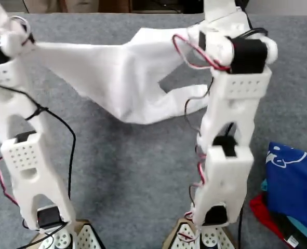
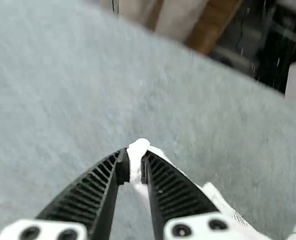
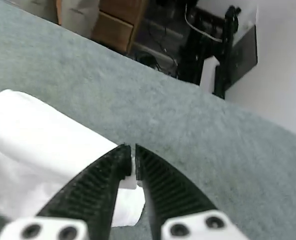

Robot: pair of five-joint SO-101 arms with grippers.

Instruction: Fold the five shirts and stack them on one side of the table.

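– White shirt (image 1: 122,72) strung across the upper part of the high view, and I've got both ends. My left gripper (image 2: 134,167) is pinched tight on a nub of the cloth at the upper left.
– And the right?
– Right gripper (image 3: 133,167) is closed on an edge of the fabric, upper right of centre, tucked behind the top of its own arm.
– How does the shirt lie?
– Long axis runs left to right between the two grips, with the belly sagging toward the grey table (image 1: 132,171) near the middle. I can't tell if the lowest fold touches.
– Which arm leads?
– Neither, I'd say. Each is at its own end, so I'd lower both together to spread it flat. The pile of folded shirts (image 1: 291,187) sits lower right, on the right arm's side, so that arm is nearer for stacking.
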